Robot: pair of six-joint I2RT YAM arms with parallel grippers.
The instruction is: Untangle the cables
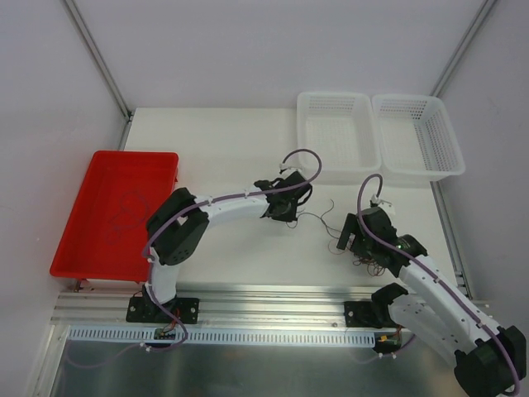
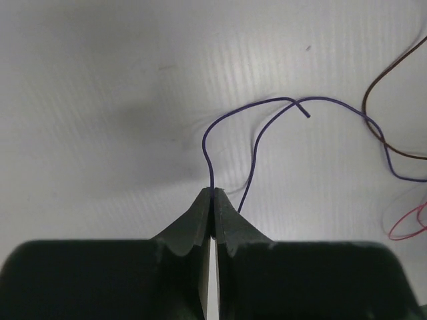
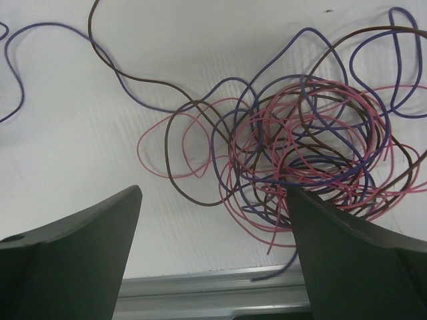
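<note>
There were two arms, the left arm [image 1: 223,203] and the right arm [image 1: 430,285], and two end effectors with two fingers apiece, the left end effector [image 2: 212,200] and the right end effector [image 3: 213,192]. There was one bench [image 1: 231,132], one red tray [image 1: 136,154] and two white baskets, the left basket [image 1: 334,95] and the right basket [image 1: 405,98]. The cables [image 3: 300,140] came in three colours, purple, brown and pink, in one tangle too knotted to count by strand.

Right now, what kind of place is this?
Probably a robotics lab test cell: a white table boxed in by plain panels, two arms bolted to an aluminium rail, and a red tray and white baskets beside tangled cables.
</note>
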